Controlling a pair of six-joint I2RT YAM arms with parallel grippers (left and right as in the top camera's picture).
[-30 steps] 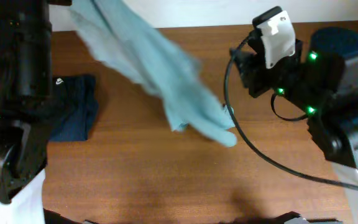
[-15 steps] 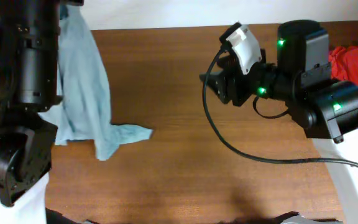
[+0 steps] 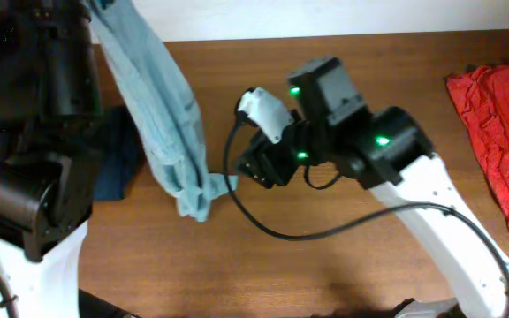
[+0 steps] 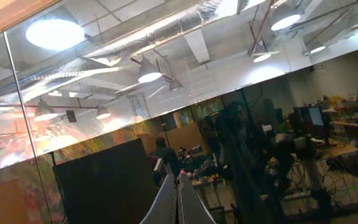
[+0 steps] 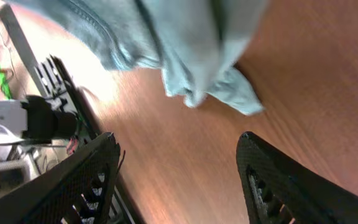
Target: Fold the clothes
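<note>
On the wooden desk (image 3: 325, 274), your left arm (image 3: 51, 132) stood tall over the left edge while your right arm (image 3: 369, 146) stretched across the middle toward it, a pairing that looked set to share one garment between two grips. The pale grey-blue T-shirt (image 3: 162, 106) hung in a long bunched strip from high beside the left arm down toward the wood, its lowest folds hanging free above it at centre-left. Dangled that way, it seemed to be offered up so that a free corner could be found. The red garment (image 3: 493, 124) lay crumpled along the right edge, well apart, apparently parked for a later turn. The dark navy garment (image 3: 117, 163) lay at the left, partly hidden behind the arm and the hanging shirt. Your left tool (image 4: 179, 196) was pressed together, its wrist camera tipped up at the ceiling. The pinch point itself fell outside the overhead view, so its hold on the shirt was a judgement from how the cloth hung. Your right tool (image 5: 178, 149) had its fingers apart and held nothing, high over the wood just short of the shirt's trailing end. Open wood ran across the front and centre-right, while the navy garment crowded the left. The right arm's black cable (image 3: 272, 231) looped over the wood just beside the shirt's end, a likely snag.
</note>
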